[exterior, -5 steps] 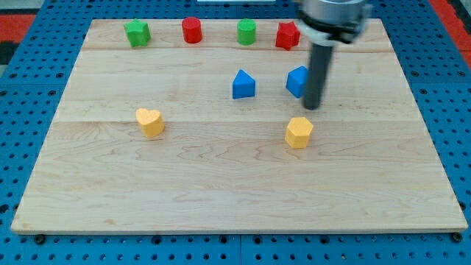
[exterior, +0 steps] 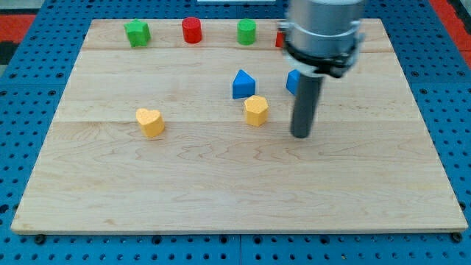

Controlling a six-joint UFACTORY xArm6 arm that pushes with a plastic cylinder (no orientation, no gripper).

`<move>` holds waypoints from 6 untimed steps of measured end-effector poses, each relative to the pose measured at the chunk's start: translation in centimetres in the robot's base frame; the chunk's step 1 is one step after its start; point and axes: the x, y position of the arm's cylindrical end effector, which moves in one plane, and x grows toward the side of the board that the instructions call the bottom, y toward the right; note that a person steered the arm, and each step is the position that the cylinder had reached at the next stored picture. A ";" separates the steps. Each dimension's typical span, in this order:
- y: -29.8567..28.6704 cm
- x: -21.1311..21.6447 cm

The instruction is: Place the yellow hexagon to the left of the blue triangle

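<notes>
A pale wooden surface point(exterior: 221, 184) of joined planks, with visible grain, lies on a blue perforated base point(exterior: 15, 132). The arm's grey cylindrical body point(exterior: 324, 29) enters from the view's top and covers part of the back row; it ends in a straight dark rod with no hand to open or close. My tip point(exterior: 300, 136) rests on the bare wood, to the view's right of the yellow hexagon point(exterior: 256, 110) and apart from it, and below a second blue block point(exterior: 293, 81) that the rod partly hides, so its shape cannot be told. The yellow hexagon stands just below and slightly right of the blue triangle point(exterior: 243, 85), nearly touching it. A yellow heart-shaped block point(exterior: 150, 121) sits well apart toward the view's left. Along the top edge stand a green block point(exterior: 137, 32) of lobed outline, a red cylinder point(exterior: 192, 30), a green cylinder point(exterior: 246, 32), and a red block point(exterior: 281, 39) mostly concealed behind the arm.
</notes>
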 end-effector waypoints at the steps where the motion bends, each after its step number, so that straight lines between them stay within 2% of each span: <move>1: -0.7 -2.4; 3: -8.0 -3.7; 6: -16.0 -8.5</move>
